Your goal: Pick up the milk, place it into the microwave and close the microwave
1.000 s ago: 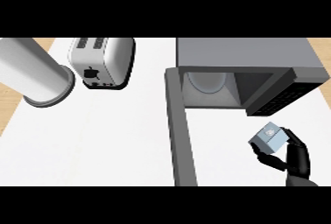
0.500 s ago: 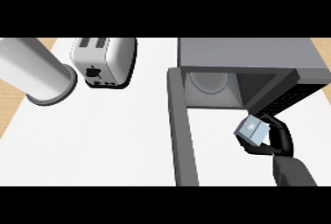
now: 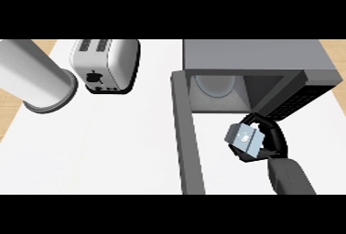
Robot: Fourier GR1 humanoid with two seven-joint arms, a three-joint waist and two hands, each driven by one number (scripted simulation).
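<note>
Now right hand (image 3: 269, 139) w/ milk (image 3: 245, 138) before open microwave (image 3: 251, 68).

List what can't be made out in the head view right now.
- Small pale blue milk carton: partly hidden by the black right robot hand curled round it.
- Left robot hand: not in the head view.
- Grey box-shaped microwave: deep interior in shadow; only a round glass plate shows.
- Open grey microwave door: seen edge-on, face hidden.
- Silver metal toaster: front controls too small to tell.
- Large grey cylinder: cut off by the left edge.
</note>
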